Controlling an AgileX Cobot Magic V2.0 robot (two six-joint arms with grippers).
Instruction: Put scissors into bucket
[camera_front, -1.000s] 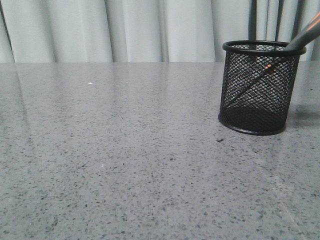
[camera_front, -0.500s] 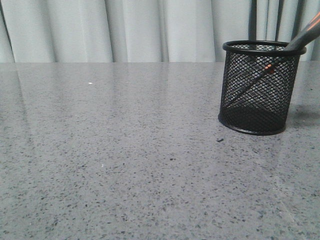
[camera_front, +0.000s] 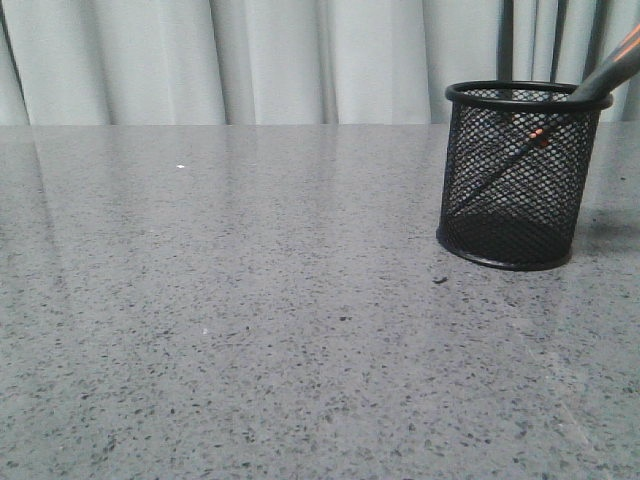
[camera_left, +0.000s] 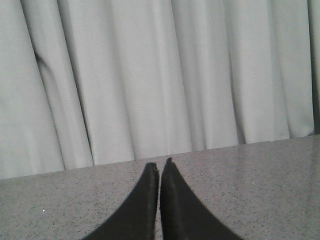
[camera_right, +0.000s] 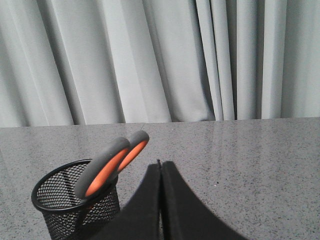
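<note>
The black wire-mesh bucket (camera_front: 520, 175) stands upright on the grey table at the right. The scissors (camera_front: 608, 70) stand in it, blades down inside the mesh, grey handles leaning out over the rim to the right. In the right wrist view the bucket (camera_right: 60, 205) holds the scissors (camera_right: 107, 165), whose orange-lined handles stick out above the rim. My right gripper (camera_right: 160, 164) is shut and empty, beside the bucket and apart from it. My left gripper (camera_left: 159, 163) is shut and empty above bare table. Neither gripper shows in the front view.
The speckled grey table (camera_front: 250, 300) stretches to the left of the bucket. A pale pleated curtain (camera_front: 280, 60) hangs behind the table's far edge.
</note>
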